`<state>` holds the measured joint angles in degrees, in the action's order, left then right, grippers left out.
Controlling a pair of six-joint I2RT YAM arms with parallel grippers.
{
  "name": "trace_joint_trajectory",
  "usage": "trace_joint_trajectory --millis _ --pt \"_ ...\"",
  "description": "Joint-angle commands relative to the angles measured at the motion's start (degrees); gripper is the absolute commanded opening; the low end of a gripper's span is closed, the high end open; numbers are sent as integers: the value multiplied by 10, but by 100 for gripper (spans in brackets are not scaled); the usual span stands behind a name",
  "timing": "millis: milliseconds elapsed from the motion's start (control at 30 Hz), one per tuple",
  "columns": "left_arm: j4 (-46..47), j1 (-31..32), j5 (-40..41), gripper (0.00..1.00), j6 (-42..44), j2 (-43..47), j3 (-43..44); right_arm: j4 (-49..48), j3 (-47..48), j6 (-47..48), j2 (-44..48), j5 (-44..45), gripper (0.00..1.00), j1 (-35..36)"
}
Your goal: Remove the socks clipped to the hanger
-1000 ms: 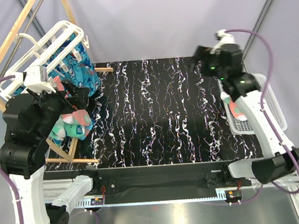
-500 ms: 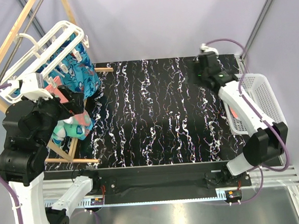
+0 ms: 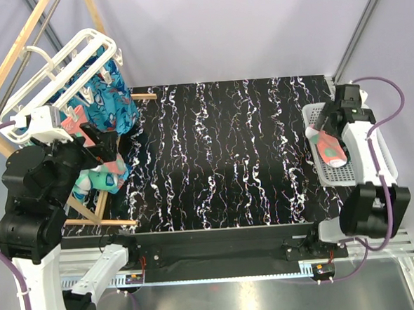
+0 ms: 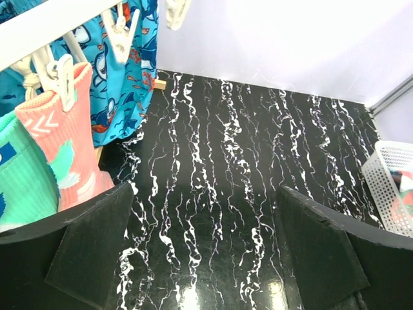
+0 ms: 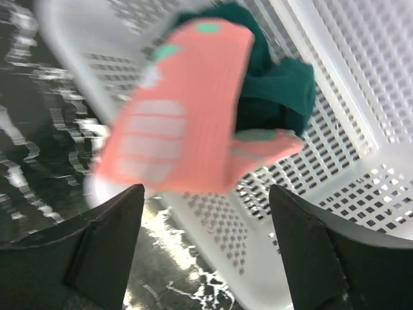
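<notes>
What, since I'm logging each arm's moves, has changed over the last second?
The right tool swung from the far side of the table to the basket, above the pink sock already lying there, jaws open. The left tool drew back slightly, open. The hanger kept its clipped socks.

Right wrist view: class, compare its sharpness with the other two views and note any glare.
Right wrist view: blurred, the coral sock and white basket smeared. Left wrist view: crisp, with glare on the glossy table near the bottom edge. Top view: crisp, evenly lit.
</notes>
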<state>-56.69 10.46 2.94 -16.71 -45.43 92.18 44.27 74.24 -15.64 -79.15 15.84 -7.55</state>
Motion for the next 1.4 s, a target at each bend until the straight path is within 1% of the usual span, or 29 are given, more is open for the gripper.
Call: trace_joint_trajectory --millis 0,67,100,133,200,233,267,300,333,400,500,533,567,600,667,700,800,833,900,933,1000,1033,1100,1133,1200,1233,1267,1333,1367 --pt "36 3 -25 99 -2 4 -4 -28 -35 -3 -28 -59 83 -50" --pt "37 3 -39 99 -3 -2 1 -50 -44 -17 -44 -70 78 -62" --pt "36 2 -42 99 -4 -6 5 -57 -45 -19 -52 -68 72 -64" --pt "32 2 -43 99 -4 -9 8 -60 -44 -23 -67 -54 54 -75" --pt "30 2 -43 99 -4 -11 17 -60 -29 -28 -80 -27 37 -91" --pt "30 3 -42 99 -5 -9 17 -60 -23 -33 -87 -1 22 -101" --pt "28 2 -40 99 -5 -8 18 -60 -11 -37 -87 16 12 -119" --pt "28 2 -40 99 -5 -7 18 -66 -7 -41 -86 36 0 -127" --pt "26 3 -36 99 -4 -6 19 -75 -7 -49 -72 61 0 -134" --pt "23 3 -32 99 0 -5 21 -131 -28 -55 -51 62 0 -149" --pt "20 2 -21 99 1 0 21 -161 -47 -76 -16 124 0 -149" --pt "19 3 -15 99 1 0 22 -170 -60 -80 -13 125 0 -149" --pt "19 2 -15 99 0 1 22 -202 -68 -81 -10 117 0 -149" --pt "19 3 -15 99 -1 1 24 -213 -73 -77 -19 90 0 -149" --pt "21 3 -14 99 -1 2 27 -231 -77 -80 -40 64 0 -149" --pt "21 2 -14 99 -3 3 27 -232 -76 -77 -68 51 0 -149" --pt "24 3 -11 99 -3 3 24 -237 -80 -77 -110 32 0 -149" --pt "25 2 -11 99 -4 3 23 -239 -82 -77 -130 7 0 -149" --pt "26 2 -9 99 -5 3 22 -233 -76 -78 -148 -25 4 -149" --pt "25 2 -10 99 -4 2 25 -218 -63 -78 -150 -34 16 -149" --pt "21 3 -11 99 -3 -5 34 -204 -48 -68 -138 -54 29 -149" --pt "16 2 -15 99 -1 -9 38 -203 -41 -60 -125 -68 44 -149" --pt "4 2 -22 99 4 -22 63 -205 -36 -53 -84 -105 56 -145" --pt "-1 2 -24 99 5 -29 73 -202 -31 -52 -70 -126 65 -144" --pt "-7 2 -26 99 2 -42 98 -198 -23 -58 -32 -181 73 -131" --pt "-7 2 -26 99 0 -45 106 -198 -17 -61 -21 -191 79 -121" --pt "-9 3 -26 99 -3 -50 113 -194 -12 -62 -12 -193 81 -88" --pt "-15 3 -26 99 -3 -55 134 -184 6 -62 5 -189 83 -50" --pt "-19 3 -26 99 -2 -65 141 -186 9 -67 14 -202 84 -31"
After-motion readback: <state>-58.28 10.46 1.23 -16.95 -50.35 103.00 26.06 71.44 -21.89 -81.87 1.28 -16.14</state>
